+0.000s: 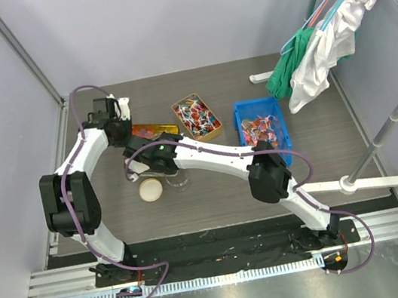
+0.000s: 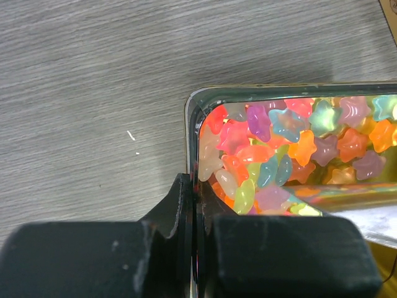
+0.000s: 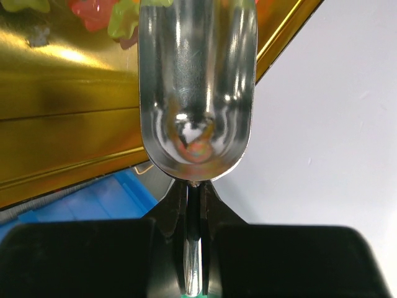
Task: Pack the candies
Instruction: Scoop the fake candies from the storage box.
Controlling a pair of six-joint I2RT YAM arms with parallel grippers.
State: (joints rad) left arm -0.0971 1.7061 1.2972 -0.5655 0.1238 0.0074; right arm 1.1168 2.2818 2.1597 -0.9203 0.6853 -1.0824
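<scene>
Star-shaped gummy candies in orange, pink, yellow and blue partly fill a shallow gold tin. My left gripper is shut on the tin's end wall. In the top view the left gripper holds this tin at the table's left-middle. My right gripper is shut on the handle of a metal scoop. The scoop's bowl looks empty and lies over the tin's gold edge. A few candies show past the scoop. In the top view the right gripper is just in front of the tin.
A second gold tin of wrapped candies and a blue bin of candies stand to the right. A clear glass jar and a round cream lid sit in front of the held tin. A clothes rack stands at the right.
</scene>
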